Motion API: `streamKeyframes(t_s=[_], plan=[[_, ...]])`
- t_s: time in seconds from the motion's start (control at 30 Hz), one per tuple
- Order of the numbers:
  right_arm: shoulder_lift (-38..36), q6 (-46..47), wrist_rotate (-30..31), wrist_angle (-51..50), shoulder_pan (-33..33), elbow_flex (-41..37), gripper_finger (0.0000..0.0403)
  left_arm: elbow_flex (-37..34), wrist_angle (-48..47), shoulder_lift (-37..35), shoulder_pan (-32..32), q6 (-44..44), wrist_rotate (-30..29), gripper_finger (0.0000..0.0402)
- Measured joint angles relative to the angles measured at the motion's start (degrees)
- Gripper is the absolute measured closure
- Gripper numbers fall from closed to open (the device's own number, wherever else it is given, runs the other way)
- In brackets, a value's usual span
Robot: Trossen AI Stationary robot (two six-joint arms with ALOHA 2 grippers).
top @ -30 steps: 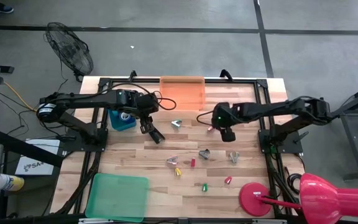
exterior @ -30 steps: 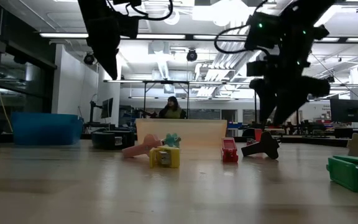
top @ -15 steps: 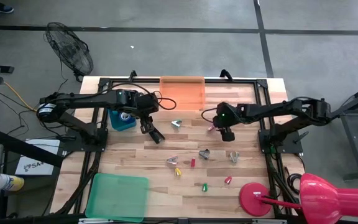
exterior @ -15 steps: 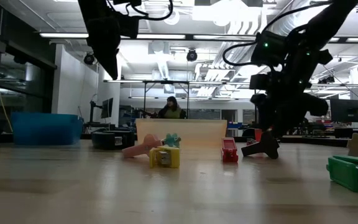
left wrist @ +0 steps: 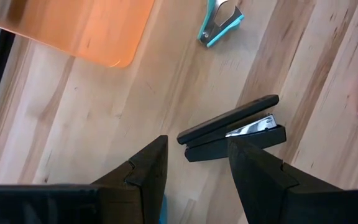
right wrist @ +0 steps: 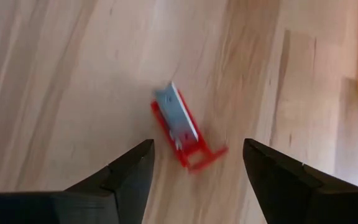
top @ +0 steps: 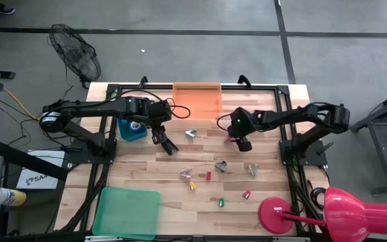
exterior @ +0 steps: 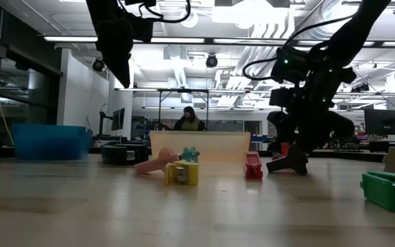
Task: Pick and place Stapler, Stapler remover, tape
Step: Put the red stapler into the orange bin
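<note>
The black stapler (left wrist: 232,127) lies on the worktop (top: 146,175) near the orange tray (top: 196,99) at its far edge, a teal staple remover (left wrist: 220,20) close by. The left claw (left wrist: 194,171) hangs parted and empty above it. The right claw (right wrist: 194,168), wide apart and empty, hovers over a red staple remover (right wrist: 180,127).

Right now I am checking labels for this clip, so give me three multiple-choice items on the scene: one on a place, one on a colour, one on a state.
1. Where does the stapler lie?
A. in the orange bin
B. on the bare wood under the left end effector
C. on the green tray

2. What colour is the small piece under the right end effector?
A. red
B. green
C. yellow

3. How does the left end effector stand?
A. shut on the stapler
B. shut on a tape roll
C. open, above the stapler

Key: 1 B, the left wrist view shows the stapler on wood beyond the fingers. 2 A, the right wrist view shows a red piece ahead of the right end effector. 3 C, its fingers stand apart, holding nothing.
</note>
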Motion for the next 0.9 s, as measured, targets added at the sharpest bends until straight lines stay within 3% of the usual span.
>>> streamKeyframes(t_s=[0.4,0.9], plan=[[2.87,-0.47,-3.67,1.58,-0.09,0.31,0.0174,-0.01,-0.18,0.00,0.00,-1.71,0.02,0.0238],[3.02,1.43,-6.27,1.08,0.00,0.15,0.0286,0.00,-0.17,0.00,0.00,-1.85,-0.05,0.0238]])
